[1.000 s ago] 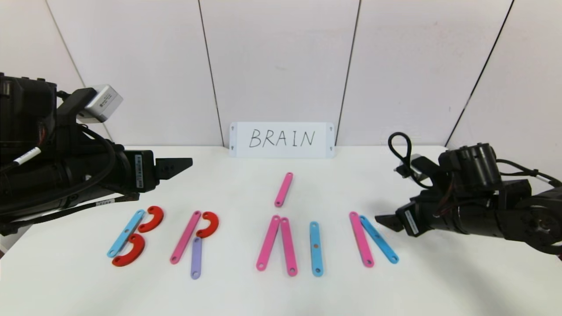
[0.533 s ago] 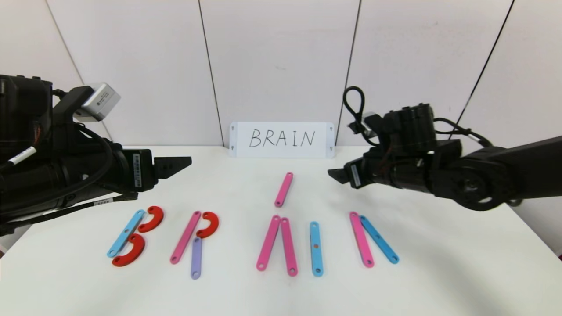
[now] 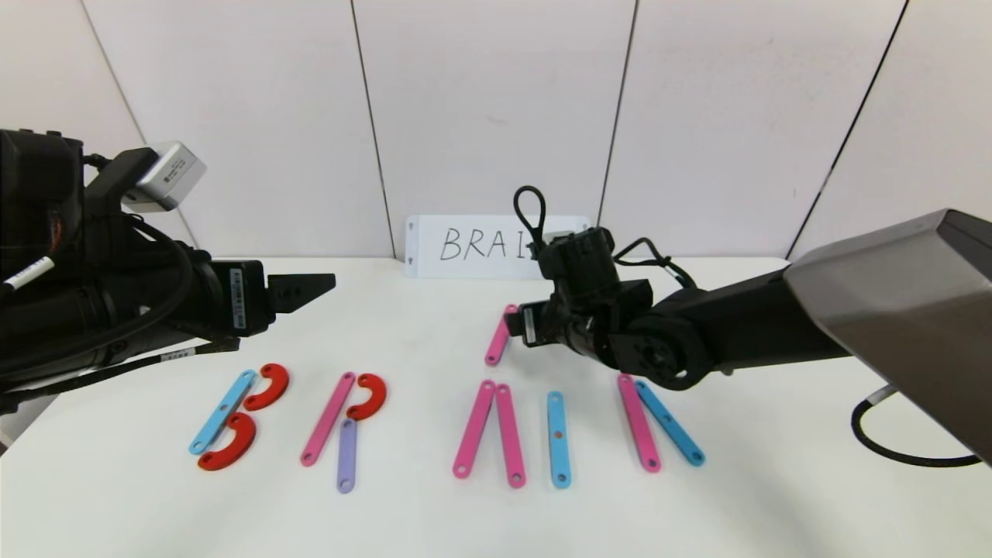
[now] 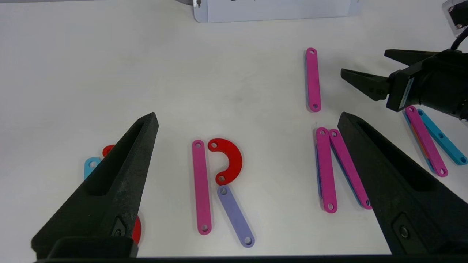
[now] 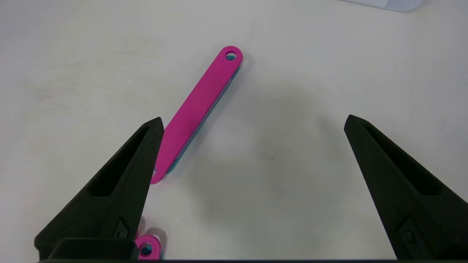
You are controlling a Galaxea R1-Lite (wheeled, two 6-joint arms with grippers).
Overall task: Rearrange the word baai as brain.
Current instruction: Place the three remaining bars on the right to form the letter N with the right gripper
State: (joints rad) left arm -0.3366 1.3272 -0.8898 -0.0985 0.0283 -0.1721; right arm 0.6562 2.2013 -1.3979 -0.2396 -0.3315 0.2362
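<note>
The flat pieces lie in a row on the white table. There is a B of a blue strip (image 3: 222, 411) and two red curves (image 3: 267, 386). An R is made of a pink strip (image 3: 328, 418), a red curve (image 3: 369, 395) and a purple strip (image 3: 346, 454). Then come two leaning pink strips (image 3: 473, 428), an upright blue strip (image 3: 558, 439), and a pink (image 3: 638, 422) and blue (image 3: 669, 422) pair. A loose pink strip (image 3: 501, 335) lies behind them. My right gripper (image 3: 519, 322) hovers open just right of the loose strip (image 5: 199, 109), empty. My left gripper (image 3: 310, 288) is open and parked at the left.
The white BRAIN card (image 3: 465, 246) stands against the back wall, its right end hidden by my right arm. My right arm reaches across the table's right half, above the pink and blue pair. A black cable (image 3: 891, 449) hangs from my right arm at the far right.
My right gripper has swung from the table's right side, up and left across the table, to the loose pink strip. The left arm and all pieces have stayed put.
</note>
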